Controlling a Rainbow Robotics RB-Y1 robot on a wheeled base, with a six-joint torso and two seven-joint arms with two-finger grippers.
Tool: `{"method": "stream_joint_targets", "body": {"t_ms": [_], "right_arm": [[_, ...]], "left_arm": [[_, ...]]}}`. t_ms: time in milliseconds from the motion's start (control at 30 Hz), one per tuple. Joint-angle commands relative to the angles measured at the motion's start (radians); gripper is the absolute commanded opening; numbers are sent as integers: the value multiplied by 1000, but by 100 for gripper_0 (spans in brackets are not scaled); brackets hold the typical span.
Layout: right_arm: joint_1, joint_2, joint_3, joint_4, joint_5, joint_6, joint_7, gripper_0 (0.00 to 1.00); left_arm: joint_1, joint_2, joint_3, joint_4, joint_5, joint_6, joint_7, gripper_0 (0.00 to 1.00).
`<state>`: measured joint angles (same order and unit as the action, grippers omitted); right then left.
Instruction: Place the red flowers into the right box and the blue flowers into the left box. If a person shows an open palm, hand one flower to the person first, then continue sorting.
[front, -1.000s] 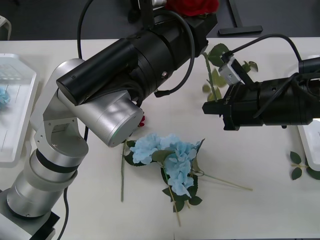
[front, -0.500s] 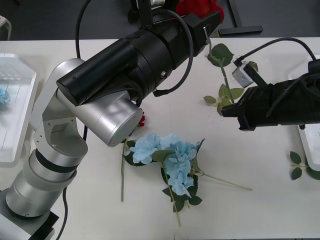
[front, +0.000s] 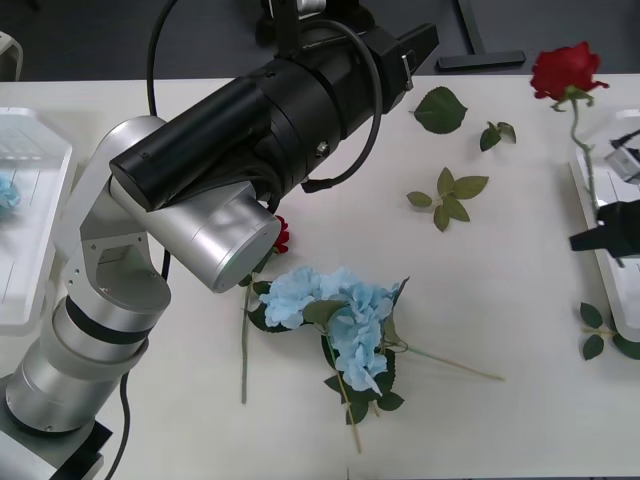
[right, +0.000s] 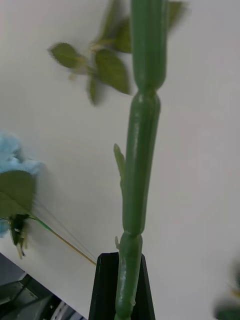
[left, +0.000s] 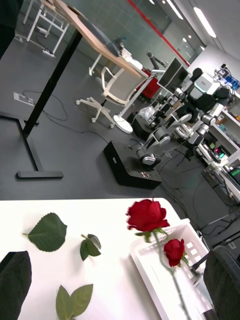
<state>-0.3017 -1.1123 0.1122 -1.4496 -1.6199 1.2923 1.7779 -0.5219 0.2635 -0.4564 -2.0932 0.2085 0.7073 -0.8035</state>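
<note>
Front view: your right pincer (front: 597, 238) pinches a rose (front: 566, 70) stem, seemingly above the right box (front: 583, 160); lower, then release.

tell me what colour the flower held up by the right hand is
Dark red rose, clearest in the left wrist view.

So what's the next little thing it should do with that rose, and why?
Probably carry it a bit farther over the right box and lower it in. The right tool is shut on the red rose by its stem, at the box's edge, with another rose already lying inside.
</note>
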Motion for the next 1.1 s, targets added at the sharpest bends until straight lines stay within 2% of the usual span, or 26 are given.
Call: {"method": "stream_joint_targets", "body": {"t_ms": [33, 200, 300, 367, 533, 700, 833, 1100], "right_arm": [[-27, -141, -28, 121, -14, 62, -2, 0], [-27, -190, -29, 255, -9, 121, 12, 0], [-27, -196, -28, 307, 38, 139, 17, 0], [-27, -195, -29, 334, 87, 137, 18, 0], [-31, -143, -29, 347, 216, 64, 8, 0], [-31, -74, -28, 350, 338, -39, 6, 0], [-30, -38, -22, 351, 426, -125, 6, 0], [-31, -38, 37, 376, 500, -209, 9, 0]], "left_arm": [[-64, 65, 74, -59, 187, 110, 78, 100], [-52, 155, 191, -131, 488, 397, 18, 100], [0, 210, 205, -189, 580, 514, -16, 100], [68, 266, 205, -240, 611, 560, -22, 100], [189, 390, 208, -278, 624, 601, -155, 100], [258, 418, 209, -263, 558, 698, -315, 100], [280, 415, 208, -217, 505, 741, -408, 100], [264, 396, 185, -36, 468, 702, -574, 100]]}}
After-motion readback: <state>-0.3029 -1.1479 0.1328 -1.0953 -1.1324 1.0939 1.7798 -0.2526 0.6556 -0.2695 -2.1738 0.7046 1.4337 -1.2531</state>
